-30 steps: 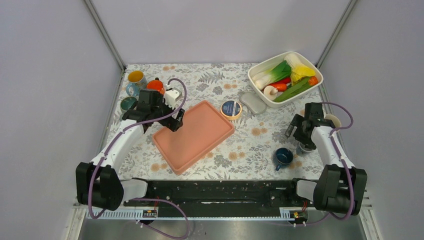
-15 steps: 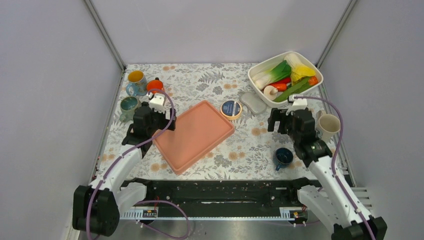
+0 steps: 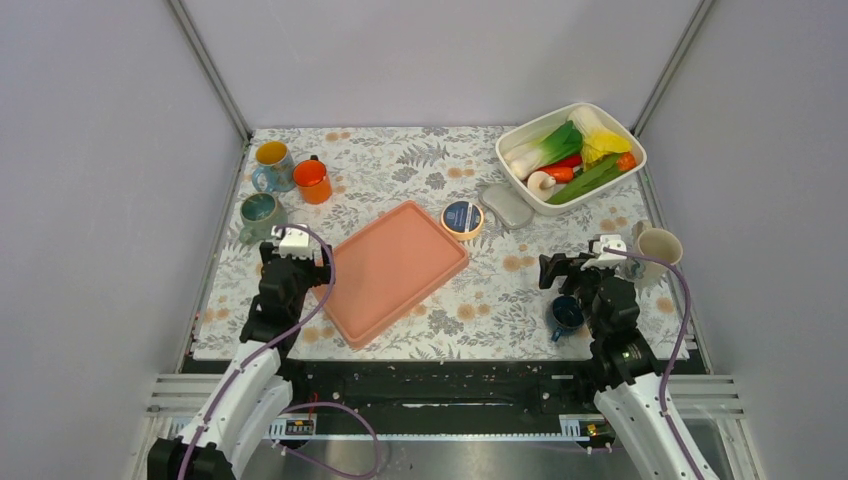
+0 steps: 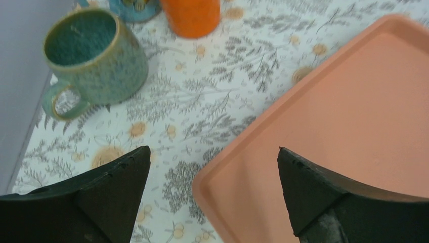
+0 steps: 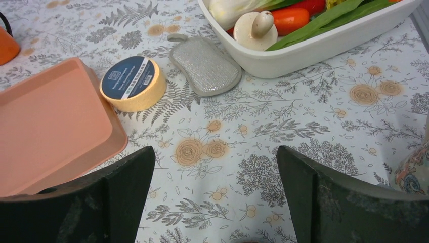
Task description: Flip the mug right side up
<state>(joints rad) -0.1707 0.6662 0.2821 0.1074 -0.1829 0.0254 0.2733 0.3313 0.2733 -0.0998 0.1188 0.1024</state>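
Arms tucked low — left gripper [image 4: 212, 169] and right gripper [image 5: 215, 169] spread wide (both empty).

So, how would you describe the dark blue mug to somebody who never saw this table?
Start at the white dish of vegetables in the far right corner and come toward the near edge of the table. The dark blue mug stands there. It is the only dark one; its nearest neighbour, the cream mug, is pale.

Your left gripper [image 4: 210, 154] stands with jaws spread wide, empty. Your right gripper [image 5: 215, 152] shows the same: wide apart, empty. Both arms sit folded low, close to their bases.
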